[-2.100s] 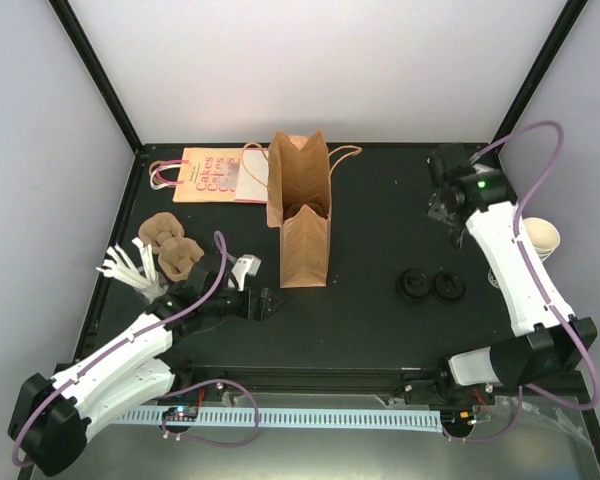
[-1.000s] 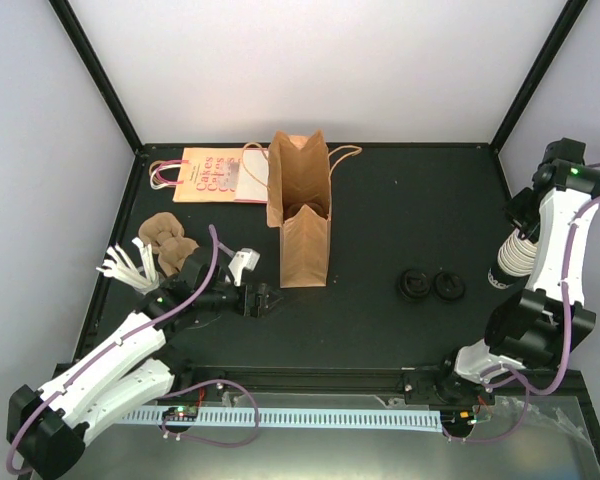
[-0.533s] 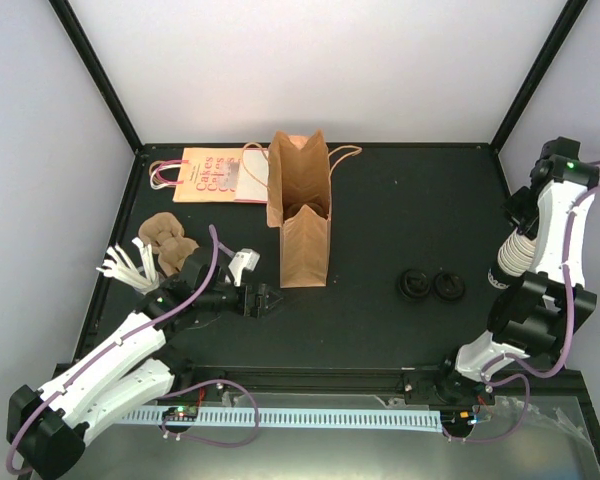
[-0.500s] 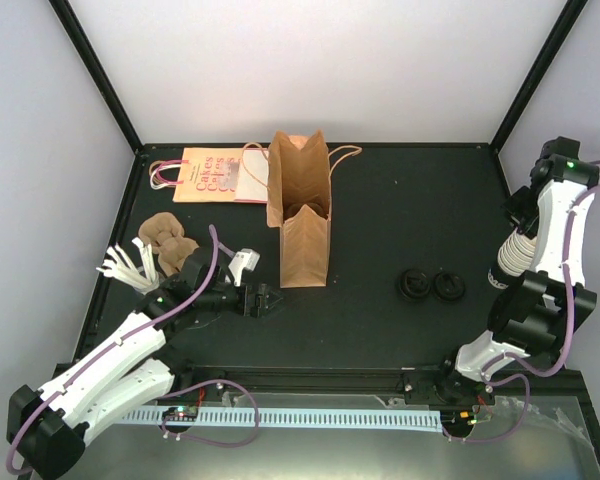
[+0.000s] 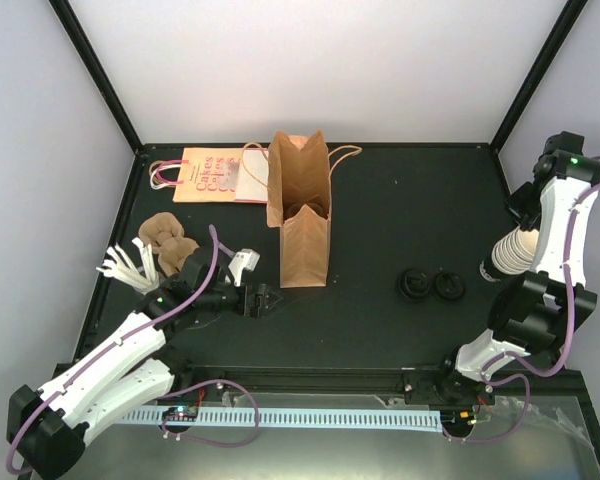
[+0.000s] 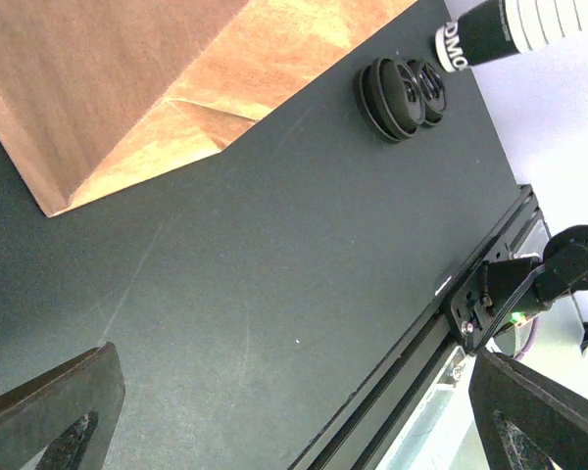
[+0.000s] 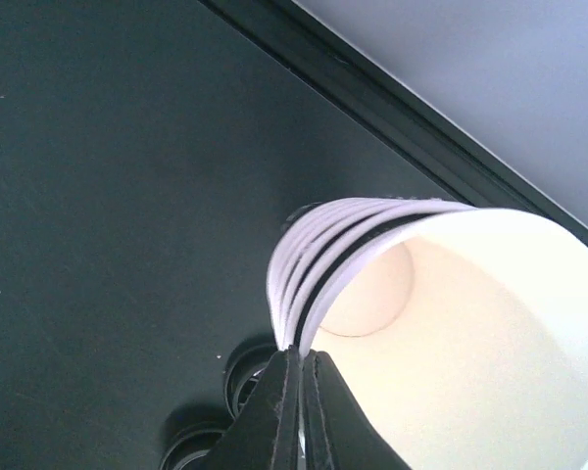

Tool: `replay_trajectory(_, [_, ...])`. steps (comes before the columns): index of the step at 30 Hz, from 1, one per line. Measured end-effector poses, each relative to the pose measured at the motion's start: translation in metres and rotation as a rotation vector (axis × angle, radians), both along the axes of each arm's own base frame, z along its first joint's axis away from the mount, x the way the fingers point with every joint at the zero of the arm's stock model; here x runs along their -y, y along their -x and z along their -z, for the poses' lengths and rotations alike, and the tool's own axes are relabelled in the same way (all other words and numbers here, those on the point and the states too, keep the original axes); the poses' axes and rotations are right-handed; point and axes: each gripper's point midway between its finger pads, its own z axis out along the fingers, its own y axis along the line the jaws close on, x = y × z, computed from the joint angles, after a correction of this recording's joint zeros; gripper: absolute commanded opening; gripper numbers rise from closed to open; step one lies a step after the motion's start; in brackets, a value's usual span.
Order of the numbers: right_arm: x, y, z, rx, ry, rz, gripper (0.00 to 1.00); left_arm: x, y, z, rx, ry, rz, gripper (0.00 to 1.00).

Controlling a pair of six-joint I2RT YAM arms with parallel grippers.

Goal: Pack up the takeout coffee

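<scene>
White walls enclose a black table (image 5: 380,330) where a brown paper bag (image 5: 305,240) stands upright; no lidded coffee appears in any view. From the left wrist, the left gripper (image 6: 294,421) hangs spread wide, two loose black lids (image 6: 402,90) ahead. From the right wrist, the right gripper (image 7: 301,377) pinches the rim of nested cups (image 7: 343,245); several may lift together if wedged tight.

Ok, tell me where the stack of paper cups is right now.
In the top view the stack of paper cups is at the far right, just right of the two black lids, with the right gripper pinching its top rim.
</scene>
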Motion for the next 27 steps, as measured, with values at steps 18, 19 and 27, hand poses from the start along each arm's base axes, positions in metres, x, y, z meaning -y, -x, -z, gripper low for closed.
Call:
replay_trajectory(18, [0.003, 0.001, -0.025, 0.014, 0.051, 0.003, 0.03, 0.000, 0.000, -0.001, 0.002, 0.002, 0.000, 0.99])
replay_trajectory(19, [0.003, 0.000, -0.028, 0.019, 0.053, 0.002, 0.03, 0.000, 0.000, -0.001, 0.003, 0.002, 0.000, 0.99])
replay_trajectory(27, [-0.004, -0.015, -0.053, 0.074, 0.071, -0.028, 0.02, -0.001, 0.001, -0.006, 0.024, 0.012, -0.005, 0.99])
